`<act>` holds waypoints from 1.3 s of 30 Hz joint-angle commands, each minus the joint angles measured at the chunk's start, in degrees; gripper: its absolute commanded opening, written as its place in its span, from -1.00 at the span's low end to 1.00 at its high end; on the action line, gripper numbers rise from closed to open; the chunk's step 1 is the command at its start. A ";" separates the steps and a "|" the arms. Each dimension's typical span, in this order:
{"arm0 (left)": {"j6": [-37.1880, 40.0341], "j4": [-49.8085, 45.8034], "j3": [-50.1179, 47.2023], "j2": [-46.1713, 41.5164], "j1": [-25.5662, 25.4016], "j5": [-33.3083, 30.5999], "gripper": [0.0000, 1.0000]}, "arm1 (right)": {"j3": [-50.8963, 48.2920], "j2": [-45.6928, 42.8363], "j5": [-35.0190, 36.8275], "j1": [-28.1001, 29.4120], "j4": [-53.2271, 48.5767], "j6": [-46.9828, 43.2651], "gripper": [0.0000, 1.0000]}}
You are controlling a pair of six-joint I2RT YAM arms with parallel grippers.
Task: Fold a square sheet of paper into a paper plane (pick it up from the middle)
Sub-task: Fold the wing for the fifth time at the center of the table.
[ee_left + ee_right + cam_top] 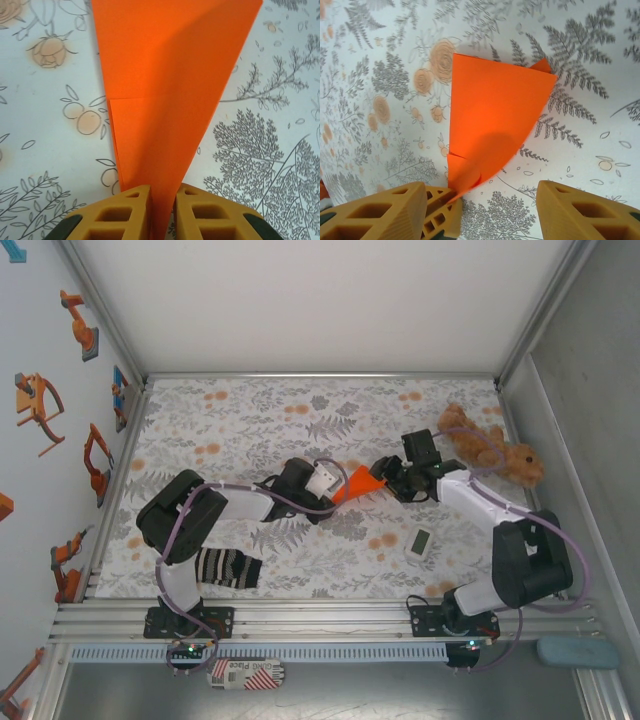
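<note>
The orange paper (362,486) is folded into a narrow pointed dart shape and sits near the table's middle. In the left wrist view the paper plane (170,90) widens away from my left gripper (163,215), which is shut on its narrow end. My left gripper (338,490) holds it just over the floral cloth. In the right wrist view the plane (490,115) lies ahead of my right gripper (480,215), which stands open with nothing between its fingers. The right gripper (392,480) is close to the paper's right end.
A brown plush toy (495,452) lies at the back right of the floral cloth (250,420). A striped black-and-white sock (228,568) lies near the front left. A small white device (420,543) rests near the right arm's base.
</note>
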 commanded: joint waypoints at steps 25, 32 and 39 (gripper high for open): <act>-25.79 5.85 -6.08 1.51 12.10 11.32 -0.66 | 10.76 19.45 -0.32 10.40 6.36 -18.33 0.19; -26.06 4.77 -5.71 2.02 12.13 11.57 -0.65 | 13.40 23.95 -1.19 10.40 7.34 -19.18 0.19; -25.23 3.07 -5.52 2.48 12.06 11.10 -0.65 | 14.37 26.37 -3.52 10.31 10.25 -18.83 0.22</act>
